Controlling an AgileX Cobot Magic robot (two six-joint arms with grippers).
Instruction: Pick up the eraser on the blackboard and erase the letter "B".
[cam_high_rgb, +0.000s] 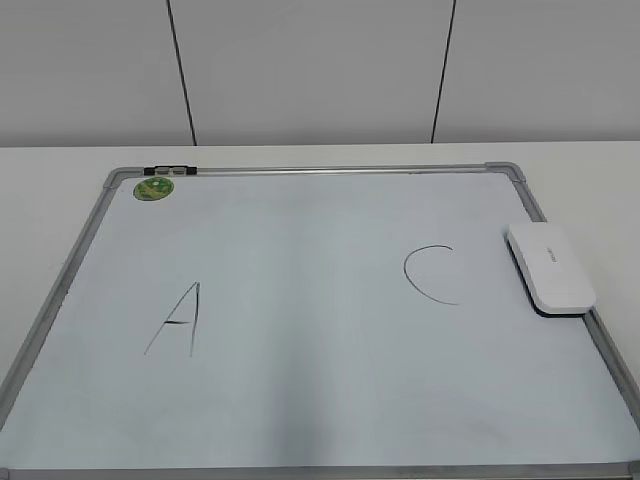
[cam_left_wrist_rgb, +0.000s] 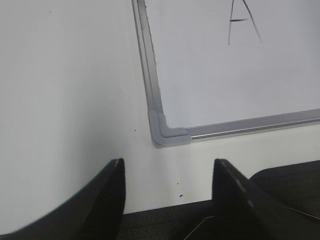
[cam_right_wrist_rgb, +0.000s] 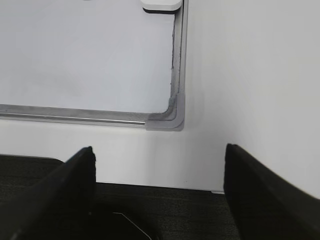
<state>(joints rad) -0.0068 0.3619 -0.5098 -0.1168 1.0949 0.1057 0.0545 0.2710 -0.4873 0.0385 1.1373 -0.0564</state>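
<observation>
No "B" left between "A" (cam_high_rgb: 178, 320) and "C" (cam_high_rgb: 432, 274) on the blackboard (cam_high_rgb: 320, 171) — apparently erased; eraser (cam_high_rgb: 549, 267) resting at right edge; left gripper (cam_left_wrist_rgb: 167, 192) part open and right gripper (cam_right_wrist_rgb: 159, 182) wide, both empty.

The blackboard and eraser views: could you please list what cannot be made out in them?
- Eraser: its grey lettering is too small to read in the exterior view; the right wrist view's top edge cuts it off.
- Letter "B": not visible between "A" and "C"; faint residue cannot be judged.
- Blackboard: the exterior view's bottom edge crops its near corners.
- Both arms: outside the exterior view.
</observation>
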